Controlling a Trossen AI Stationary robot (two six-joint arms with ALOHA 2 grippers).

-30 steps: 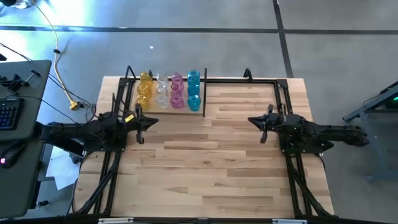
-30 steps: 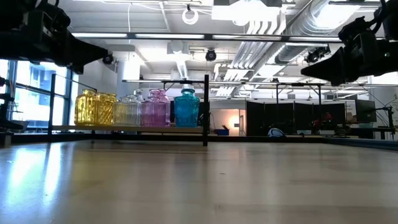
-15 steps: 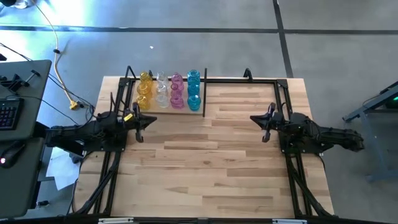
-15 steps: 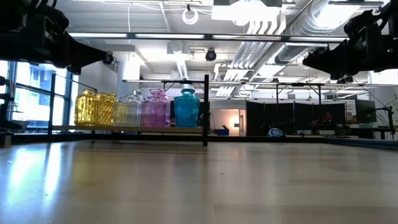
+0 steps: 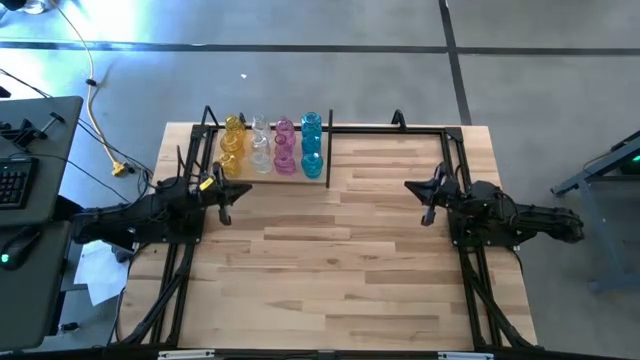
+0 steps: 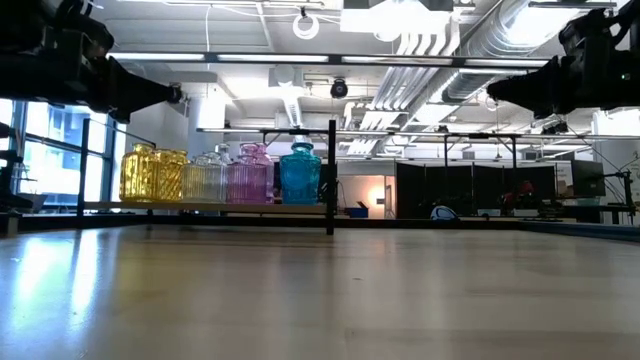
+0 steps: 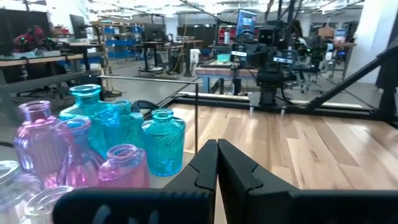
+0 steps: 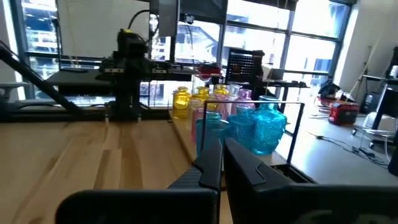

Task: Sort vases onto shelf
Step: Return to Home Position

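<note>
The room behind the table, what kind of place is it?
Probably a robotics lab or workshop: it has bare ceiling ducts, workbenches crowded with equipment, and a computer keyboard nearby.

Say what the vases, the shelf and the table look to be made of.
Vases: likely tinted glass, glossy; light passes through them and the sides show a moulded pattern.
Shelf: a pale board, likely wood, in a frame of thin black rods, probably painted metal, matt.
Table: pale wood planks, smooth with a slight sheen; seams and grain show.
</note>
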